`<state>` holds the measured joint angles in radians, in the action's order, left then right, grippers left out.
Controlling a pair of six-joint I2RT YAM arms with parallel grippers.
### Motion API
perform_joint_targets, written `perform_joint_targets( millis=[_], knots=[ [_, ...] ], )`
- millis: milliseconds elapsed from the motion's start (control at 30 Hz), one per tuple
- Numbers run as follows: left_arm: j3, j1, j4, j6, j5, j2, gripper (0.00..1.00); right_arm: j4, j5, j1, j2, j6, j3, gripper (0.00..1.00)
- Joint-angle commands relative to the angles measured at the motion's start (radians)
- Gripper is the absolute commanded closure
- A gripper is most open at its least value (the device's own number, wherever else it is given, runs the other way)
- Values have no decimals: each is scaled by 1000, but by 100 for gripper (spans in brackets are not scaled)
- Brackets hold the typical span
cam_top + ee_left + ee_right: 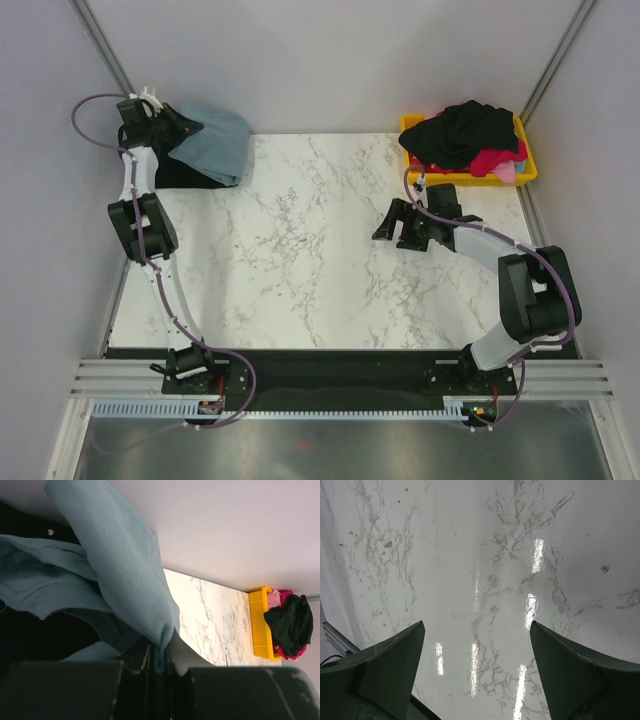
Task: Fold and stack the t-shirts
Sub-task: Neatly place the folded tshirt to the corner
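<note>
A slate blue-grey t-shirt (222,142) lies bunched at the table's far left corner, over a black cloth (182,176). My left gripper (186,128) is shut on a fold of this shirt; in the left wrist view the blue fabric (125,565) drapes down and is pinched between the jaws of the left gripper (161,655). A black t-shirt (468,130) and a pink-red one (492,162) are heaped in the yellow bin (527,172). My right gripper (392,232) hovers open over bare marble at mid right, with nothing between its fingers (395,665).
The yellow bin (257,625) stands at the far right corner, with the black shirt (290,622) spilling over its rim. Grey walls close the table on three sides. The arms' bases sit on the black strip (330,370) at the near edge.
</note>
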<state>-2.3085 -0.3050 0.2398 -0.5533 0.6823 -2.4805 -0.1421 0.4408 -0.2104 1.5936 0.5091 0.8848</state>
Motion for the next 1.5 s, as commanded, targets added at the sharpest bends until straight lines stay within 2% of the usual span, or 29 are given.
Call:
perform_joint_targets(
  millis=[0, 300, 367, 400, 433, 467, 500, 533, 600, 633, 733, 833, 867, 1033, 1067, 1200, 1233, 1300, 1400, 1433, 1467],
  knots=[
    [-77, -40, -36, -39, 25, 58, 94, 35, 24, -4, -14, 2, -1, 5],
    [-166, -117, -27, -42, 5, -58, 91, 30, 21, -4, -3, 0, -1, 5],
    [-149, -128, -20, -50, -13, -70, 86, 30, 22, -4, 0, 0, 2, 5],
    [-141, -134, -10, -50, -18, -75, 78, 32, 22, -4, 5, 0, 2, 5],
    [-137, -137, -2, -46, -23, -83, 52, 30, 24, -4, 6, 0, 3, 5],
    [-140, -138, 6, -42, -18, -95, 46, 30, 26, -4, 11, 3, 5, 5],
    [-140, -147, 30, -42, -20, -112, 31, 30, 26, -4, 14, 2, 5, 5],
    [-141, -152, 48, -43, -32, -119, 22, 30, 27, -4, 16, 3, 5, 5],
    [-135, -175, 101, -49, -85, -118, 13, 30, 27, -4, 14, 0, 5, 5],
    [-123, -184, 116, -66, -102, -112, 4, 27, 27, -3, 14, 0, 3, 5],
    [-85, -217, 134, -79, -151, -66, 0, 27, 30, -4, 12, -1, 2, 5],
    [-95, -218, 173, -10, -231, -11, 0, 26, 35, -9, 16, 0, 2, 5],
    [-91, -215, 200, 13, -313, 6, 0, 29, 35, -9, 16, 2, 2, 5],
    [-60, -134, 240, 225, -542, 104, 3, 29, 35, -12, 5, -1, 2, 5],
    [-49, -103, 246, 233, -646, 136, 4, 32, 35, -14, 6, -1, 2, 5],
    [-63, -2, 248, 311, -874, 167, 4, 33, 42, -15, 0, 0, 2, 5],
    [-84, 12, 247, 320, -889, 169, 4, 32, 42, -17, -3, 0, 0, 5],
    [-86, 24, 245, 277, -828, 181, 5, 30, 41, -17, -6, 0, -1, 5],
    [-83, 49, 233, 224, -771, 192, 15, 32, 39, -17, 0, -3, 0, 5],
    [-80, 56, 219, 217, -742, 190, 15, 33, 38, -17, 0, -3, 0, 5],
    [-74, 58, 204, 205, -633, 183, 15, 33, 36, -17, 3, -3, 0, 5]
  ],
)
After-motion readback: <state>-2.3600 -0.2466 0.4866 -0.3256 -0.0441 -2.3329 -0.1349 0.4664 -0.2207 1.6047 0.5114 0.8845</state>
